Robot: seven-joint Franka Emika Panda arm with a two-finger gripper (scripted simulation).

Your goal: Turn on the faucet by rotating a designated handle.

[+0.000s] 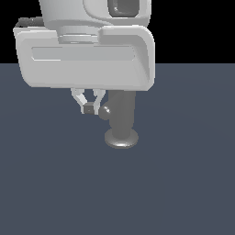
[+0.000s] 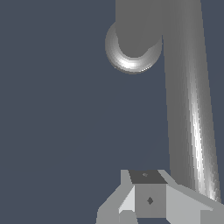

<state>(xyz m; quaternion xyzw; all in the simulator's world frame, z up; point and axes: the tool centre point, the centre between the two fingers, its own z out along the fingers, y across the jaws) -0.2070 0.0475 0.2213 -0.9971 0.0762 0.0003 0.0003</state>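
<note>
The tool (image 1: 88,109) hung with its fingers (image 1: 81,98) drawn together, closed on nothing, just beside the handle (image 1: 105,111), whose rounded tip pointed toward it. The handle projected from the faucet (image 1: 122,120), which stood upright on its disc base on the dark counter (image 1: 183,183). In the wrist view the handle (image 2: 190,100) ran alongside the tool (image 2: 148,199).

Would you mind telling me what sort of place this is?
Likely a bare simulated test scene: a flat, featureless dark floor, a black void behind, and only a grey faucet beside the end effector.
</note>
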